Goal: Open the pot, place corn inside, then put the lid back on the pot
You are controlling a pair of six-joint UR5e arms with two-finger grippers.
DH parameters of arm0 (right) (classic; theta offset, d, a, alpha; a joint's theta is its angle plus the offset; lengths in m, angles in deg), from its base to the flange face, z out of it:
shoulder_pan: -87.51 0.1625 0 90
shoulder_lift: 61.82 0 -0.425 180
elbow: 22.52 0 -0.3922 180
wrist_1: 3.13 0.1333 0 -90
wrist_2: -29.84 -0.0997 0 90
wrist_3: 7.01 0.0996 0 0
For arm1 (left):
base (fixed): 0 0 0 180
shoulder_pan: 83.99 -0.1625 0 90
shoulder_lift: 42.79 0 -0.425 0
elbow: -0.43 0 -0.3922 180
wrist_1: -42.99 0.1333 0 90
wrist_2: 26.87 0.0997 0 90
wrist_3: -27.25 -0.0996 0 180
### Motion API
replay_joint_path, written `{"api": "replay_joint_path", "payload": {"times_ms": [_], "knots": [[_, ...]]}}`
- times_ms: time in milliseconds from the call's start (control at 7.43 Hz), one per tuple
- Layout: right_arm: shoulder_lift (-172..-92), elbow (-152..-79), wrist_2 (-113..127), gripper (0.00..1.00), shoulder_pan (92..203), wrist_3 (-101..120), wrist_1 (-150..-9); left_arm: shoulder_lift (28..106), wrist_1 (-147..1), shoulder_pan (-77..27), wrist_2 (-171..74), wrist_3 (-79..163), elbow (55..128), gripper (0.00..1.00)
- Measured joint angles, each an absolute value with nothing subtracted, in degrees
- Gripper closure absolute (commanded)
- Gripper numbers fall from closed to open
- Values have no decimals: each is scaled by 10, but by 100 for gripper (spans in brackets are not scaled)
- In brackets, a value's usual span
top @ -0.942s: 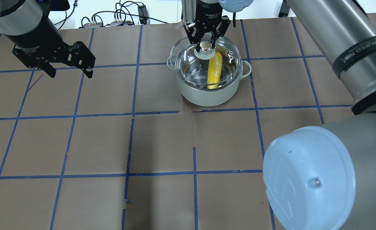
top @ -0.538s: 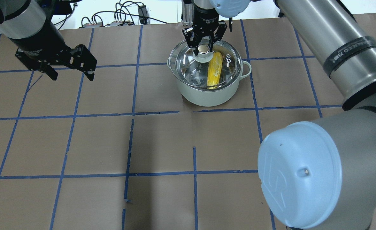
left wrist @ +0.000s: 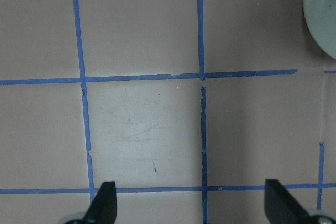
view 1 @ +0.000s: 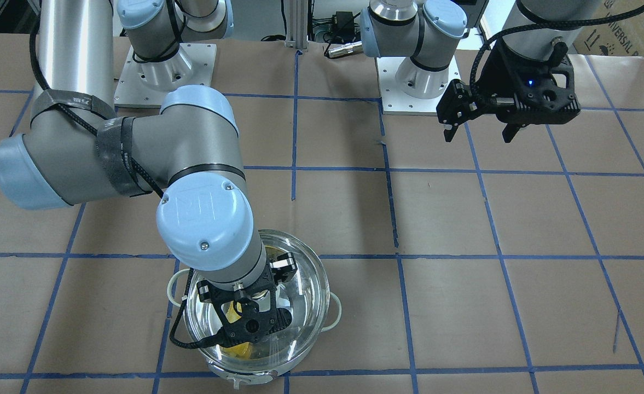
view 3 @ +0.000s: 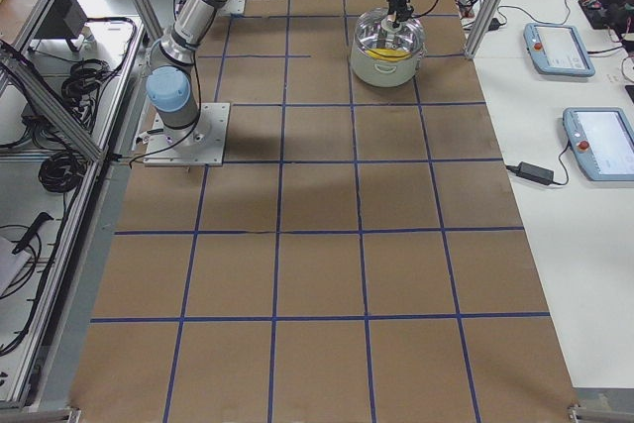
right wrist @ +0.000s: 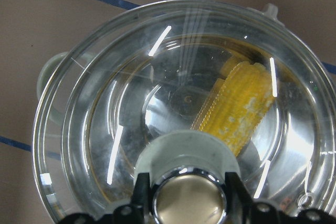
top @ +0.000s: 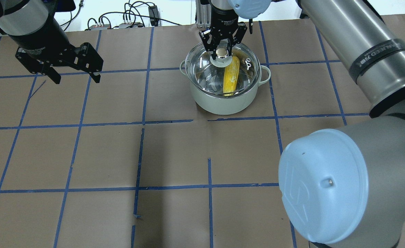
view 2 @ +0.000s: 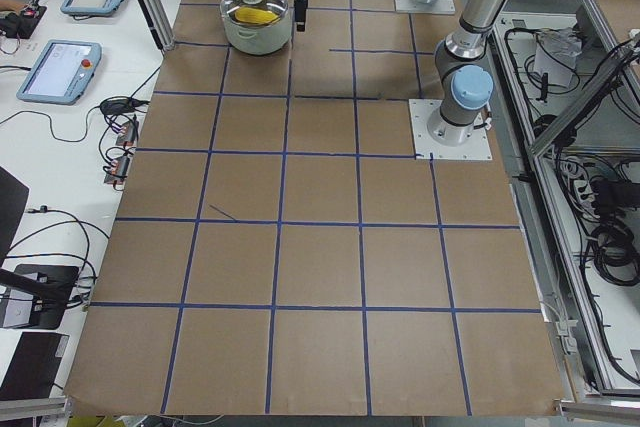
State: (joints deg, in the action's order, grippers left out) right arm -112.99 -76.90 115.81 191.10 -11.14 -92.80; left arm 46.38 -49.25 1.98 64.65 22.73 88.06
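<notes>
Counting one pot (top: 223,101), far centre; one corn (top: 230,76) inside; one lid (top: 202,69) on top | right gripper (top: 223,51) clamps knob (right wrist: 189,150): contact clear in right wrist view, arm-hidden from front | left gripper (top: 76,80) wide, empty, far left

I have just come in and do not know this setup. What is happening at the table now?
The right gripper holds the lid by its knob, over the pot; whether it fully rests on the rim is unclear. The corn lies inside the pot. The left gripper hangs open and empty above the table, apart from the pot.
</notes>
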Motion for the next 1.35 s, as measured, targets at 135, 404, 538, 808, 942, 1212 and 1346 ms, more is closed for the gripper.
{"api": "replay_joint_path", "payload": {"times_ms": [135,404,538,808,942,1212,1346], "knots": [[-1130,-770,1159,71,1911,-111,-927,464,-492,20,646,228,880,0],[-1131,-774,1160,71,1910,-112,-927,464,-492,20,646,228,881,0],[-1131,-774,1160,71,1909,-113,-927,464,-492,20,646,228,881,0],[-1131,-775,1161,71,1907,-114,-927,464,-492,20,646,227,882,0],[-1131,-776,1161,70,1906,-115,-927,463,-492,20,645,227,882,0],[-1131,-777,1161,47,1905,-115,-926,463,-490,20,645,227,883,0],[-1131,-776,1162,30,1905,-113,-927,464,-490,21,645,227,883,0]]}}
